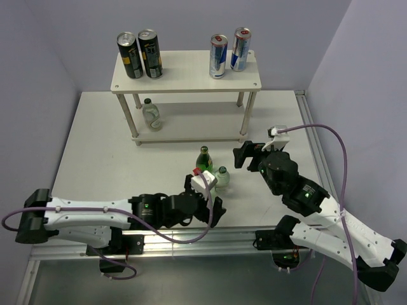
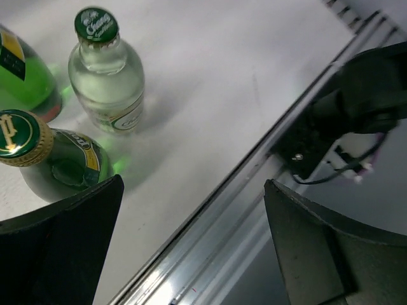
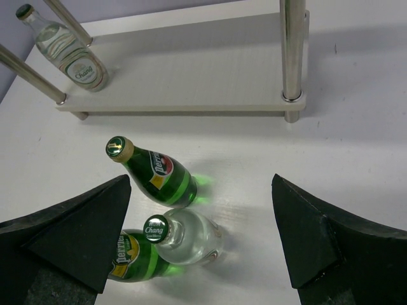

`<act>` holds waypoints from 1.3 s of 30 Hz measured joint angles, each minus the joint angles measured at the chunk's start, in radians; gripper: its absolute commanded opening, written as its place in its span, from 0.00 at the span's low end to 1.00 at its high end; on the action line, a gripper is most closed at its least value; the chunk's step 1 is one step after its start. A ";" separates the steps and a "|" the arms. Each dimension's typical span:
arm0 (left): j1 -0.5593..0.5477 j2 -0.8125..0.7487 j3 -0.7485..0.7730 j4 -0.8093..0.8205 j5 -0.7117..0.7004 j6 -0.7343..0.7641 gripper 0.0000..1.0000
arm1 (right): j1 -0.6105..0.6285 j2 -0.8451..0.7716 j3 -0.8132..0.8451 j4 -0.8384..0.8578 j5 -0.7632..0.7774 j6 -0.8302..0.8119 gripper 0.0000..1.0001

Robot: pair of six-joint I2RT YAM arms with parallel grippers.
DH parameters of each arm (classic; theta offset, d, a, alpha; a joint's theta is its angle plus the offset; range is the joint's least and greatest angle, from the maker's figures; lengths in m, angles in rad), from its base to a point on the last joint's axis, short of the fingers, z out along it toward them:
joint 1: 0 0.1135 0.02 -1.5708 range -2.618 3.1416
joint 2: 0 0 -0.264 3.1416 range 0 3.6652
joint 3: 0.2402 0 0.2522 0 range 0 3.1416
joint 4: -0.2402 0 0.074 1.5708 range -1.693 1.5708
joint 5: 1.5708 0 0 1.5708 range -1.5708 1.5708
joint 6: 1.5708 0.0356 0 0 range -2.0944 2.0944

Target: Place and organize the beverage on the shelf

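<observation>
The left gripper [image 2: 194, 210] and right gripper [image 3: 200, 184] gape empty. Before the cream-white two-tier shelf [image 3: 191, 63], the right wrist view shows a clear glass bottle [image 3: 191, 238] beside two green glass bottles [image 3: 159, 175]; overhead, the left arm [image 1: 95, 216] hides one.

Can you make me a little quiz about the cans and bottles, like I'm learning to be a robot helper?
1. How many cans stand on top of the shelf?
2. True or false: the clear bottle on the lower board lies on its side.
3. The three bottles on the table are: A) all green B) two green, one clear C) all clear.
Key: 1) four; 2) false; 3) B.
</observation>
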 measured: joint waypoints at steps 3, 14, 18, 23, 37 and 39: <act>-0.002 0.101 0.010 0.005 -0.060 -0.035 0.99 | 0.000 -0.010 0.000 0.000 0.005 0.000 0.98; 0.012 0.370 0.075 0.062 -0.190 -0.089 0.99 | 0.000 -0.028 0.000 0.000 0.020 0.003 0.98; 0.033 0.421 0.082 0.074 -0.230 -0.127 0.99 | 0.000 -0.035 0.000 -0.001 0.022 0.003 0.98; 0.060 0.455 0.085 0.074 -0.284 -0.169 0.99 | 0.000 -0.037 0.000 0.000 0.023 0.004 0.98; 0.108 0.520 0.085 0.204 -0.330 -0.166 0.99 | 0.000 -0.036 -0.003 0.000 0.026 0.004 0.98; 0.111 0.542 0.087 0.220 -0.327 -0.164 0.99 | 0.000 -0.035 -0.006 0.000 0.026 0.004 0.98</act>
